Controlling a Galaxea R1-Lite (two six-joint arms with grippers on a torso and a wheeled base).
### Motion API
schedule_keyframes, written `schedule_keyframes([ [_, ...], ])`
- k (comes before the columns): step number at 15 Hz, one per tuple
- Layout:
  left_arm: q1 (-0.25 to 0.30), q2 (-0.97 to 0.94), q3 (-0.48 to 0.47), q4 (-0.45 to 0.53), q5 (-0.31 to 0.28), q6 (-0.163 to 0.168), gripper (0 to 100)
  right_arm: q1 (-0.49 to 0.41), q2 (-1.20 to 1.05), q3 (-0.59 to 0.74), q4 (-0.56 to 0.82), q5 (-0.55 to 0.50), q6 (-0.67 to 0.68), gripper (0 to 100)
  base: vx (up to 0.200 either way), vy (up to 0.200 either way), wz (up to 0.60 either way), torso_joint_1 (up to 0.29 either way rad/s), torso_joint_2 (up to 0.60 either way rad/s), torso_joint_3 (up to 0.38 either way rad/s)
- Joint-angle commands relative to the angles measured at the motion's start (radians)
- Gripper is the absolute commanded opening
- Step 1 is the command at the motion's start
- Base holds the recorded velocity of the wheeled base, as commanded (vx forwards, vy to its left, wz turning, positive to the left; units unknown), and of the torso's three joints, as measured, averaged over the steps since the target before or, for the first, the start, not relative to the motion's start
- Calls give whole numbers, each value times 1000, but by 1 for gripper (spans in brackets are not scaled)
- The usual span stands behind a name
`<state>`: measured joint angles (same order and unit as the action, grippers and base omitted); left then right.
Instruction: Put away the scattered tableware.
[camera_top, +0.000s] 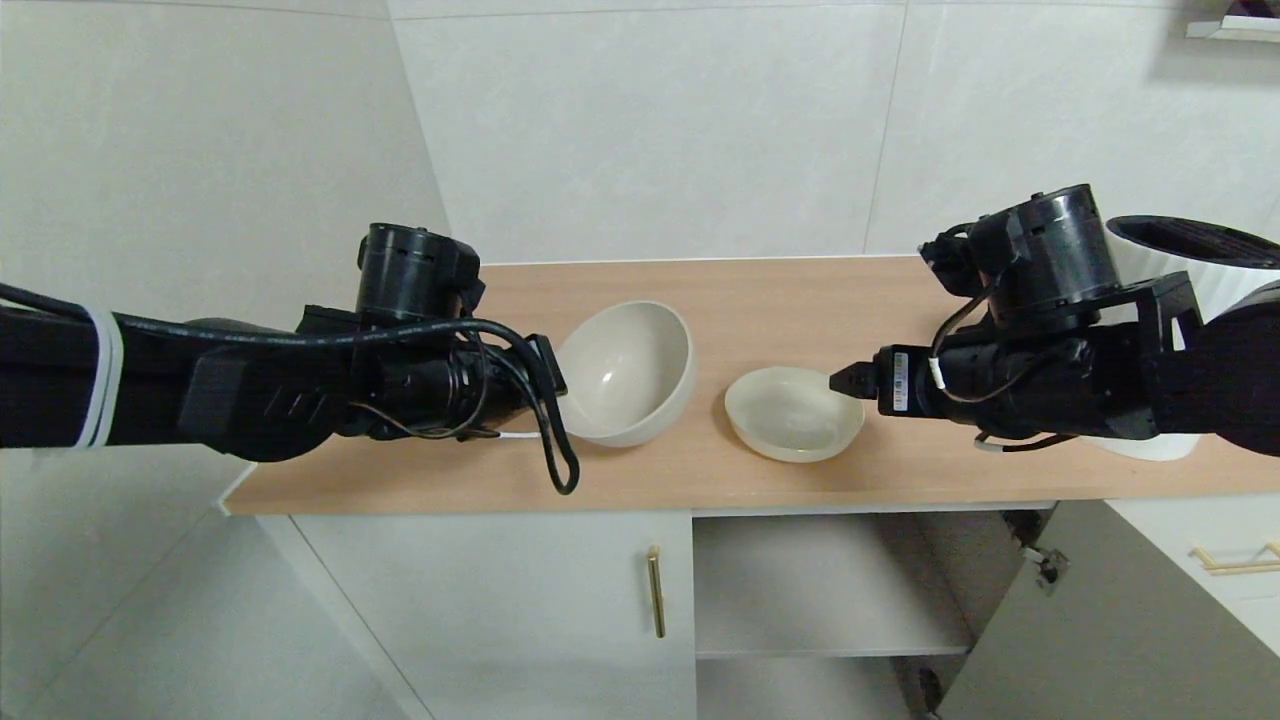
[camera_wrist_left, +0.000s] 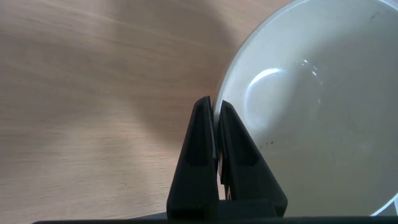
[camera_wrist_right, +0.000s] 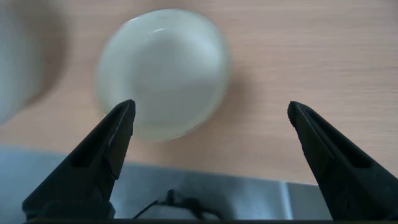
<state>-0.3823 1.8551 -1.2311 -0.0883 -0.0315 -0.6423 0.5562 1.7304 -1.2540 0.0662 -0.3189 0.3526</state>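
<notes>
2 pincers: left pincer (camera_wrist_left: 215, 106) clamps rim of partly cropped big bowl (camera_wrist_left: 311, 118), right pincer (camera_wrist_right: 210, 107) gapes.

Black arms (camera_top: 230, 395), looped cables (camera_top: 548, 445), white ties (camera_top: 102, 375)

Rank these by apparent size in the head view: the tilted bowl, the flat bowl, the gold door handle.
Largest: tilted bowl.
Next: flat bowl, somewhat smaller.
Smallest: door handle, thin and short.
</notes>
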Motion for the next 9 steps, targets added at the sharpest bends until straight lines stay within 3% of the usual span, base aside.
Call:
schedule_keyframes([
  [1,0,-13,1,-1,-1,0,0,1,51,-8,-5,-48,0,100,0,0,0,0,0,0],
  [9,0,-17,5,-1,-1,0,0,-21,166,-27,-52,-71,2,100,0,0,0,0,0,0],
])
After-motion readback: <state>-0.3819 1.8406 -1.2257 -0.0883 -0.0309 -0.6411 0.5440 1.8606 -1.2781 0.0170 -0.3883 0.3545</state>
